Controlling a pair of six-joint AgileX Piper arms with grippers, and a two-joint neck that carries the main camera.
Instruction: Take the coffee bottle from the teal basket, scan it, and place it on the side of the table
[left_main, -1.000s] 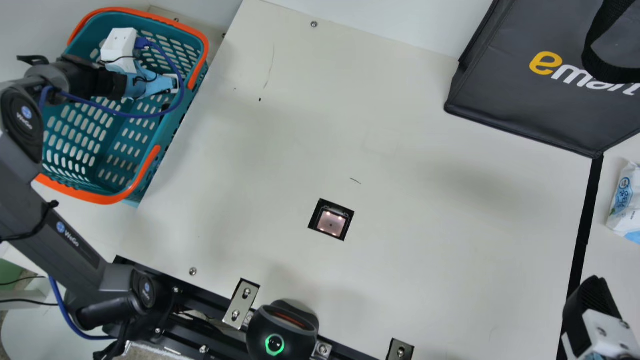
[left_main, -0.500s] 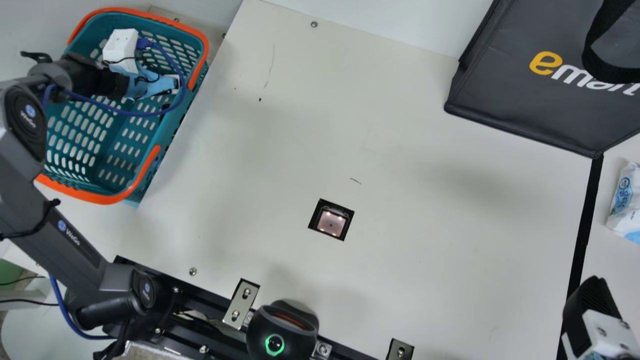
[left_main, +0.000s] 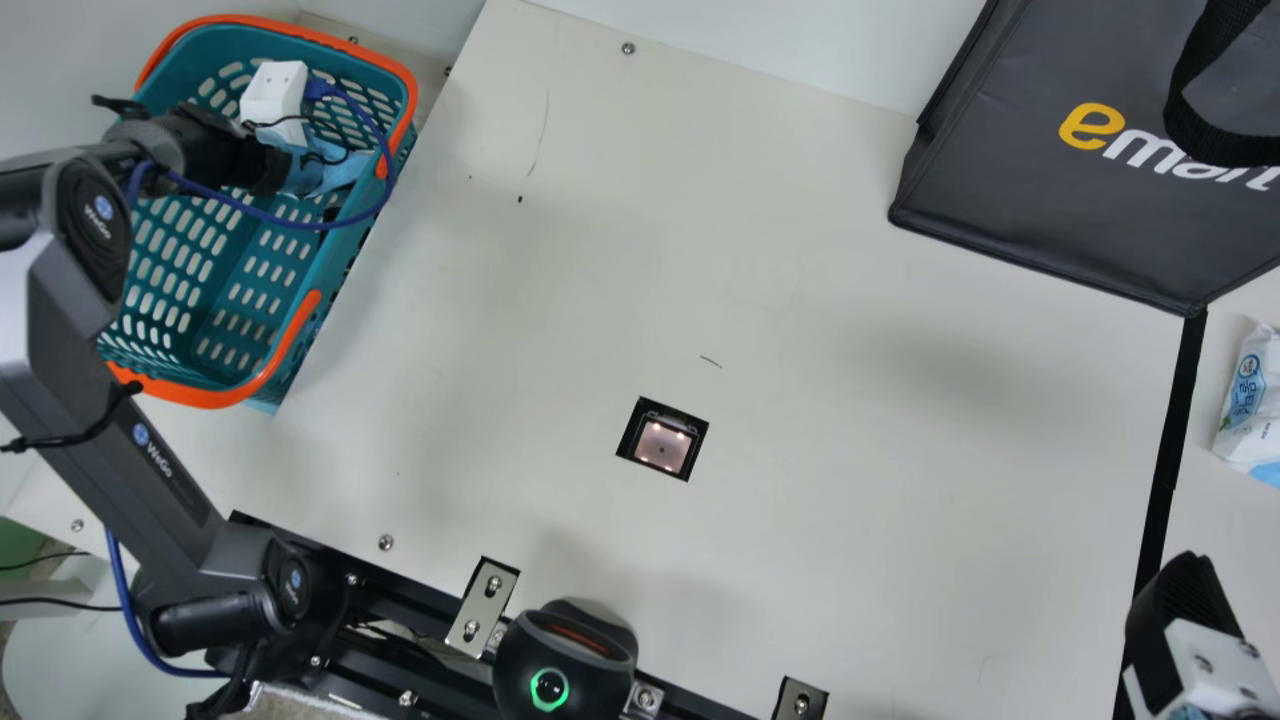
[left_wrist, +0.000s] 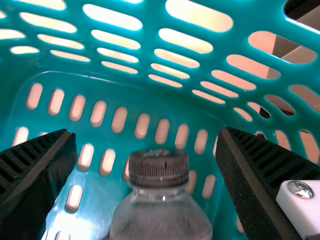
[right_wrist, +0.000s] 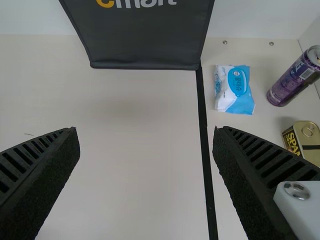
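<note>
Main view. The left arm (left_main: 120, 440) extends over the teal basket (left_main: 345, 245); the scanner window (left_main: 663, 447) is set into the cream table (left_main: 850, 400), well apart from the basket.

Left wrist view. The left gripper (left_wrist: 146, 134) is open, the coffee bottle (left_wrist: 160, 217) visible between its spread fingers, inside the basket. If full, the bottle is probably moderately heavy; its smooth, fairly stiff plastic may slip but should not break easily. The body below the shoulders likely offers the surest hold. Appearance: dark, ridged screw cap (left_wrist: 158, 168); short clear neck; translucent, greyish, sloping shoulders.

Right wrist view. The right gripper (right_wrist: 145, 131) is open above the table, facing the black bag (right_wrist: 145, 37).
</note>
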